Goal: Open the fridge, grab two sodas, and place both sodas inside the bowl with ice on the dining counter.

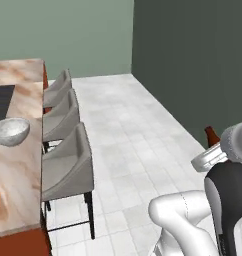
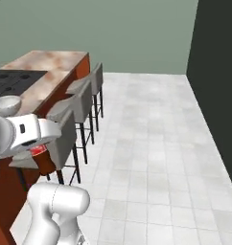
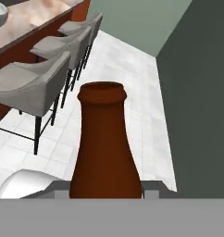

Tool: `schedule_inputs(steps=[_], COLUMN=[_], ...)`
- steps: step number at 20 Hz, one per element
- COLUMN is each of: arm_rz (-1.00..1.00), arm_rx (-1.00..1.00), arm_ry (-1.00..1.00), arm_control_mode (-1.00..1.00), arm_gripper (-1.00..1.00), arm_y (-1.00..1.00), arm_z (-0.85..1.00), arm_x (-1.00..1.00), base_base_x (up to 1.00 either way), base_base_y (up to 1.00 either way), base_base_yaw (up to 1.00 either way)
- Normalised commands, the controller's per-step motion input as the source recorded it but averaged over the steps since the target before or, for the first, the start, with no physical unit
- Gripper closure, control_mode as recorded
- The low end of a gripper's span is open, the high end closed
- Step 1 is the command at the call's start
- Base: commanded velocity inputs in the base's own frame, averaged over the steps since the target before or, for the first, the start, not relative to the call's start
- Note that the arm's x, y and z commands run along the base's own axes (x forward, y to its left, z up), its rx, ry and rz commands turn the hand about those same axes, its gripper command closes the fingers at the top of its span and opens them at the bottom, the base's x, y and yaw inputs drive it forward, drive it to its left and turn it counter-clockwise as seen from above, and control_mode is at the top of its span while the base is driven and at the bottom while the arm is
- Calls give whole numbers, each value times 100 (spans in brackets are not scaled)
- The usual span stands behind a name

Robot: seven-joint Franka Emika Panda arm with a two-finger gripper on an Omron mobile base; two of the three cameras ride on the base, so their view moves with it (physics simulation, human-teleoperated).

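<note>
Hand view, gripper (image 3: 106, 194) clamped on brown soda bottle (image 3: 104, 148), bowl (image 1: 11, 131) on dining counter (image 1: 15, 190), contents unclear

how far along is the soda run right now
Done: one soda bottle has been picked up; the gripper is shut on it, beside the grey stools. In hand: carrying it toward the dining counter. Left: the bowl on the counter shows no bottle inside, so this soda goes in first, and by that the second soda is still to be fetched and placed.

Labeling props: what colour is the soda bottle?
Reddish-brown soda bottle, clearest in the hand view.
</note>
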Motion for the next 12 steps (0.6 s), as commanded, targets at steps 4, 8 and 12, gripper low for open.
schedule_inputs(steps=[4,8,12], arm_rz=[0,0,0], arm_rx=[0,0,0], arm_ry=[0,0,0], arm_control_mode=[100,100,100], arm_gripper=[100,100,100], arm_y=[0,0,0], arm_z=[0,0,0], arm_x=[0,0,0], base_base_x=[55,66,69], base_base_y=[-19,-27,-28], base_base_yaw=[58,54,53])
